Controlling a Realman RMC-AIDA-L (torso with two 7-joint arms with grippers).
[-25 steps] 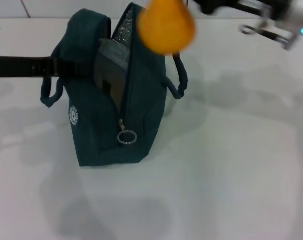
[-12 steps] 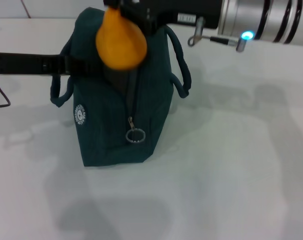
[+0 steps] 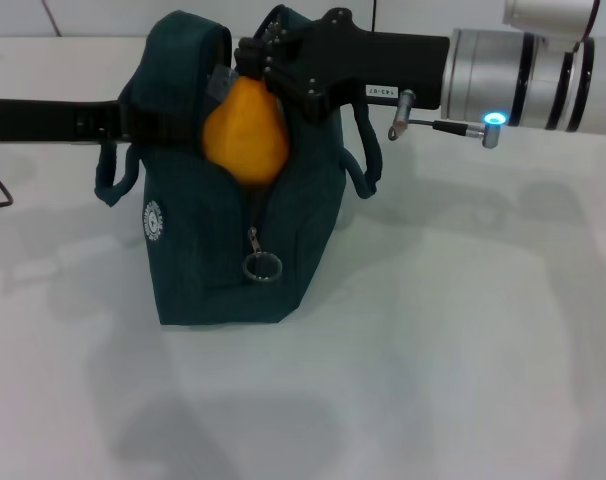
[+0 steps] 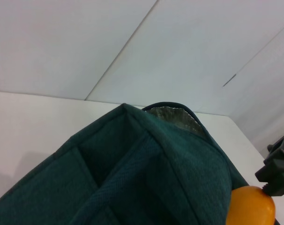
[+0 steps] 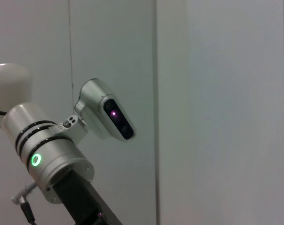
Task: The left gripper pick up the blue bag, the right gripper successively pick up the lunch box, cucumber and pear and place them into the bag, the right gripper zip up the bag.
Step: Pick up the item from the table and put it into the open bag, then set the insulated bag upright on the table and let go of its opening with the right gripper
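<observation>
The blue bag [image 3: 233, 250] stands upright on the white table, its top zip open and its ring pull [image 3: 263, 266] hanging low on the front. An orange-yellow pear [image 3: 245, 135] sits in the bag's mouth, half sunk between the two sides. My right gripper [image 3: 255, 72] reaches in from the right and is shut on the pear's top. My left gripper [image 3: 133, 120] comes in from the left and is shut on the bag's upper left side. In the left wrist view the bag's silver lining [image 4: 172, 115] and the pear [image 4: 250, 208] show. The lunch box is partly hidden and no cucumber is seen.
The bag's carry handle [image 3: 363, 150] loops out on its right side under the right arm [image 3: 503, 65]. White table [image 3: 463, 330] spreads in front and to the right of the bag. The right wrist view shows only a wall and a silver arm segment [image 5: 53, 154].
The right gripper has carried the pear from above the bag's right edge leftward and down into the open mouth. The bag has shifted slightly; the left arm holds its place.
</observation>
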